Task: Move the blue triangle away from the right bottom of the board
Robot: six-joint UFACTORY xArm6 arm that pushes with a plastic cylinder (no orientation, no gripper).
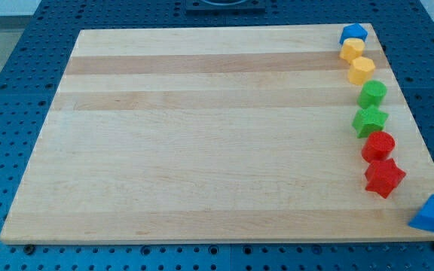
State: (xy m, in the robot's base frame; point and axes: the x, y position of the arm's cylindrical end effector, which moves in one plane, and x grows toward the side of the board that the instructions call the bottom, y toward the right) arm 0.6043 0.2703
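Observation:
The blue triangle (431, 214) lies at the board's bottom right corner, just inside the edge of the wooden board (202, 150). A small dark sliver at the view's right edge, just up and right of the triangle, could be the rod, but I cannot tell. My tip does not clearly show.
A column of blocks runs down the board's right side: a blue block (353, 33) at the top corner, two yellow blocks (352, 50) (362, 70), a green round block (372, 93), a green star (369, 120), a red round block (378, 145) and a red star (383, 178) just above the triangle.

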